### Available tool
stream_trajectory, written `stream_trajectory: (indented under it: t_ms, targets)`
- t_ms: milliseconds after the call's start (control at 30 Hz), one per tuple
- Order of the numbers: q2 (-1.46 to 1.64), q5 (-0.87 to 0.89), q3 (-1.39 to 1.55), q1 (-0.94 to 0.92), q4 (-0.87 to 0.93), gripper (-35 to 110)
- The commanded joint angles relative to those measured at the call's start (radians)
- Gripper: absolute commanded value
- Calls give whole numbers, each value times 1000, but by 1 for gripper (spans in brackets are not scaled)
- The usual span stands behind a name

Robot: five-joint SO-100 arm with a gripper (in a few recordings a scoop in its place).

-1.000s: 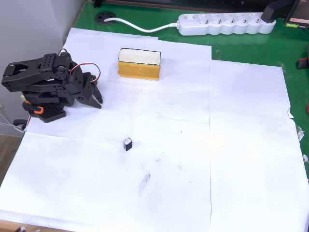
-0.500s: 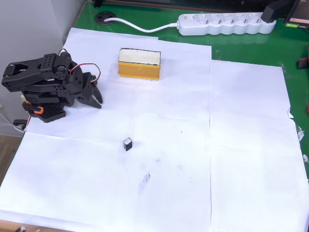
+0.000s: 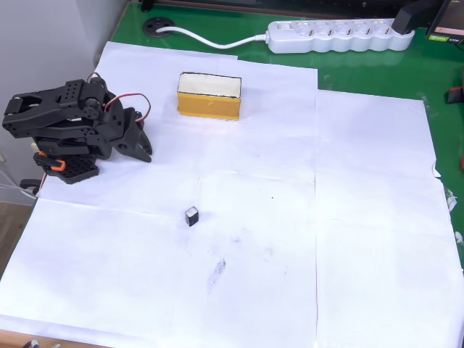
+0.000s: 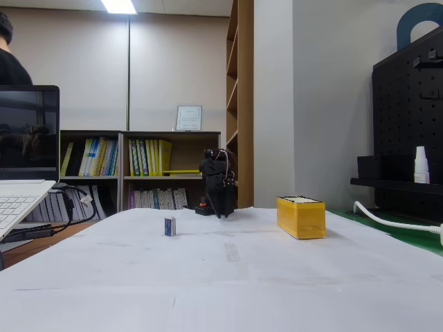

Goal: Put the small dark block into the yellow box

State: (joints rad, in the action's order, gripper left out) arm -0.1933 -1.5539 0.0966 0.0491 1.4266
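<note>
Gripper folded low by arm base, fingers seemingly together, gripping nothing | small dark block alone on paper, well apart from gripper, untouched | yellow box open-topped at far edge, ready to receive | likely pre-reach

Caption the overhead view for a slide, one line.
Folded SO-100 arm with gripper resting on white paper, small dark block lying apart from yellow box.
</note>
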Motion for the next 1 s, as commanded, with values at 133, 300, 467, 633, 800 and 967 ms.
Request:
stream_trajectory:
  t_ms: [133,300,467,633,800,967]
  targets:
    - [106,-78,21,-2,-66,4]
    - [215,-67,137,-18,-100,4]
    - [334,-37,273,-8,-61,4]
    - [538,67,471,40,-38,4]
    - [759,267,718,91,-11,4]
    - [927,468,951,95,103,6]
